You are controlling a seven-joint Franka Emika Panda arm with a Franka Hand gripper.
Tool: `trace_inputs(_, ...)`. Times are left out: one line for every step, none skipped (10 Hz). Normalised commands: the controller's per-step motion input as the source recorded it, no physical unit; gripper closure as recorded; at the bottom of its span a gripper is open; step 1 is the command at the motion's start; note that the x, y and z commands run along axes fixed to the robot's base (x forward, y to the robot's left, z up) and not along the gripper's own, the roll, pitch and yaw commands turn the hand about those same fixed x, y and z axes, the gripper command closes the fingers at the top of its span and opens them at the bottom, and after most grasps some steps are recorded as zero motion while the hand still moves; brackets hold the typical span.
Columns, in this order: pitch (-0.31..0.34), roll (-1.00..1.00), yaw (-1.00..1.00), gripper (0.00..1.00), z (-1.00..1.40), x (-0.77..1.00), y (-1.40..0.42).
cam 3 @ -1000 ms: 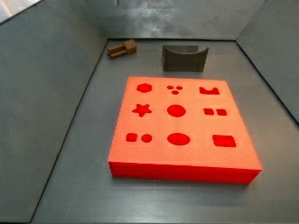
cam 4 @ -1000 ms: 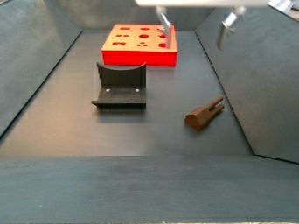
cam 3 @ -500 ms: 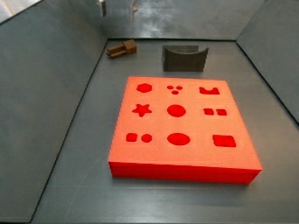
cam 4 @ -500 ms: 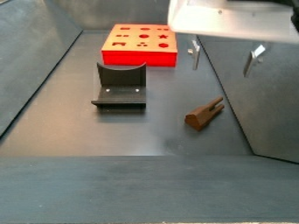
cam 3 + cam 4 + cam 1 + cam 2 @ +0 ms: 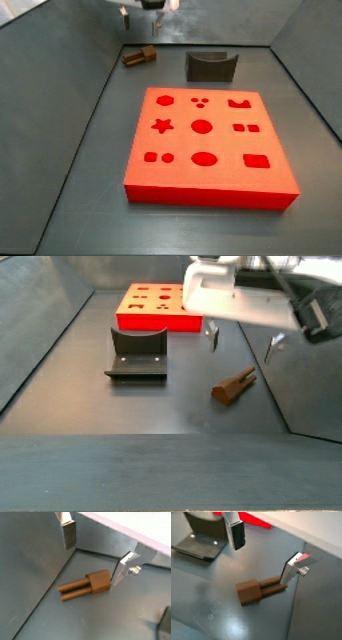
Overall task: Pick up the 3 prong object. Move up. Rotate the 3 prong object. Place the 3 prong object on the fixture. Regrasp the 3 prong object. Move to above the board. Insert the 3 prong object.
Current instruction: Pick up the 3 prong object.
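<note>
Hovering above the 3 prong object (image 5: pixel 85 587) | your end effector (image 5: pixel 95 554) had its plates spread apart, empty, to straddle it | piece lay flat near the counter (image 5: pixel 160 406) edge, beside the wall

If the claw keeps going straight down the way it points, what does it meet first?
Probably the 3 prong object: in both wrist views it lies on the floor between the open claw's fingers. Height above it is unclear.
</note>
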Motion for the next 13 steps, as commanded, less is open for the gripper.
trace_inputs(-0.01, 0.0, -0.33, 0.0, -0.67, -0.05, 0.03)
trace_inputs(0.0, 0.04, 0.0, 0.0, 0.0, 0.0, 0.0)
trace_inputs(-0.019, -0.01, 0.0, 0.0, -0.02, 0.0, 0.0)
trace_inputs(0.0, 0.0, -0.06, 0.0, -0.17, 0.02, 0.05)
trace_inputs(0.0, -0.01, -0.14, 0.0, -0.35, 0.0, 0.14)
trace_inputs(0.0, -0.03, -0.18, 0.0, -0.49, 0.09, 0.17)
trace_inputs(0.0, -0.04, -0.2, 0.0, -0.57, 0.02, 0.16)
trace_inputs(-0.019, -0.03, -0.25, 0.0, -0.57, 0.0, 0.14)
trace_inputs(-0.019, -0.03, -0.21, 0.0, -0.43, -0.03, 0.14)
trace_inputs(0.0, 0.0, 0.0, 0.0, -0.06, 0.0, 0.0)
trace_inputs(0.0, 0.0, -0.14, 0.0, -0.27, 0.1, 0.0)
trace_inputs(0.0, -0.01, -0.41, 0.0, -0.43, 0.35, 0.04)
trace_inputs(0.0, 0.0, -0.38, 0.0, -0.38, 0.24, 0.02)
